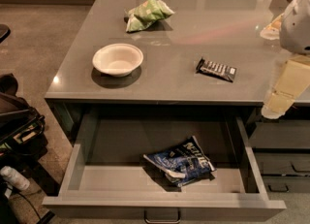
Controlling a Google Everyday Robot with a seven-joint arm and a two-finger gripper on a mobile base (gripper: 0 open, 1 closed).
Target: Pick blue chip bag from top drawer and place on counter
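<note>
Inside top drawer (111, 179): blue chip bag (181, 162); gripper (277, 105) well apart, at right edge of counter (193, 34), open.

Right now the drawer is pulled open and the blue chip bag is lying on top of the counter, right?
Not quite. The drawer is open, but the blue chip bag lies inside it, toward its front right, not on the counter. The camera view shows this. The gripper hangs near the counter's front right corner, well apart from the bag.
</note>
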